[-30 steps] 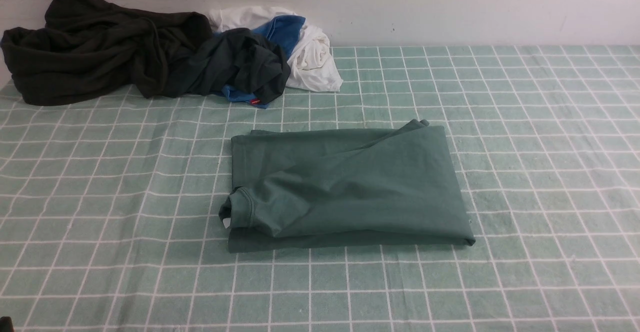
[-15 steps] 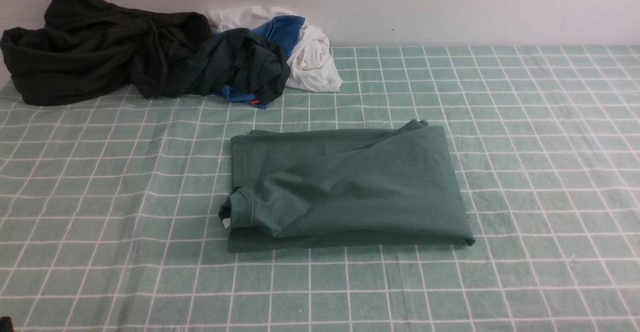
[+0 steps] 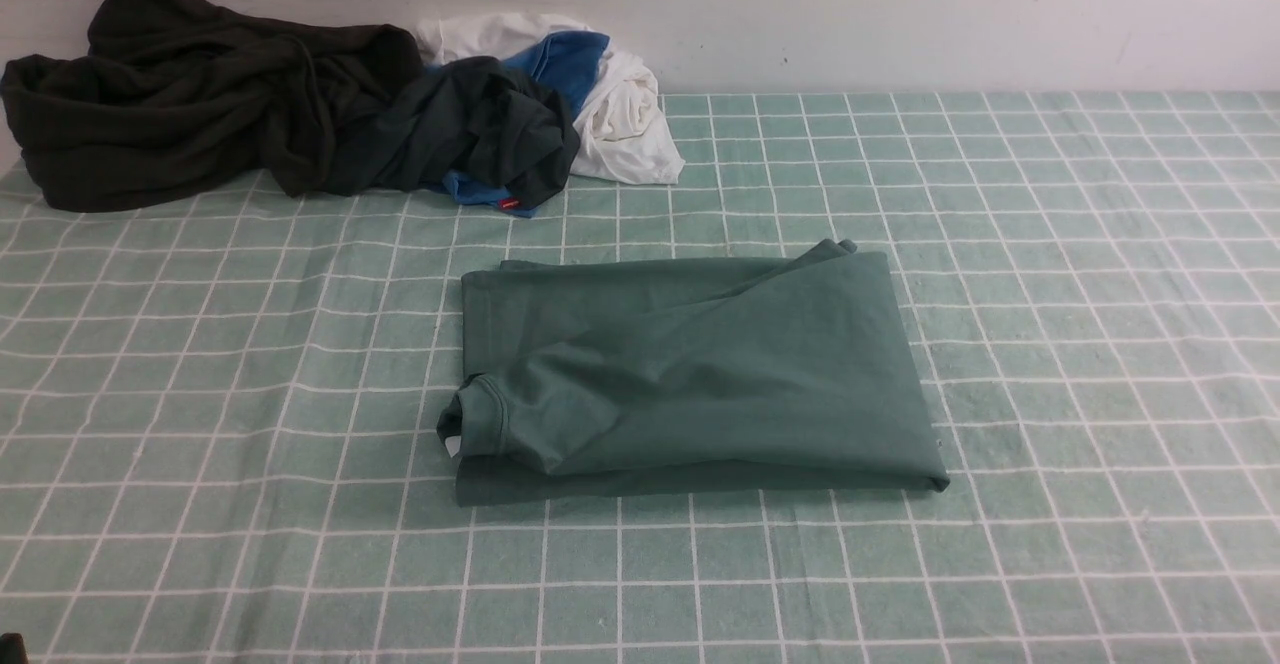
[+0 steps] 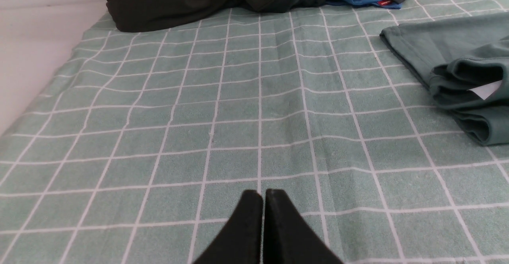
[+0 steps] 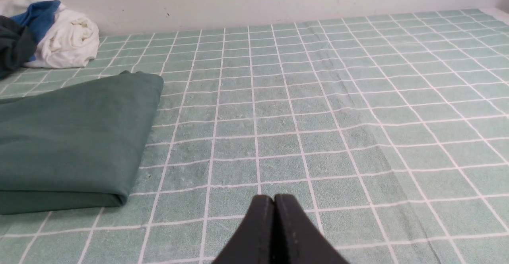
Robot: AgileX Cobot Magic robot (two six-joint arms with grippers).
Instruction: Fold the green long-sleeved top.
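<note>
I see the green long-sleeved top lying folded into a flat, roughly rectangular bundle near the middle of the checked green cloth that covers the table. Its collar sits at the near-left corner of the bundle, with a small white label showing inside the opening. One sleeve runs diagonally across the top layer towards the far-right corner.

In my left wrist view the left gripper has its two black fingers pressed together with only a hairline gap, holding nothing. It sits over bare cloth, well to the left of the top. In my right wrist view the right gripper is likewise pressed together and empty, over bare cloth to the right of the top's folded edge. Neither gripper touches the garment, and neither arm shows in the front view.

At the far left, against the pale wall, there is a heap of other clothes: a large dark garment, a dark green piece crumpled beside it, a blue item partly buried with a small red tag at its near edge, and a white garment bunched on the right side of the heap. The heap lies well apart from the folded top, with open checked cloth between them. Nothing lies between either gripper and the top.
</note>
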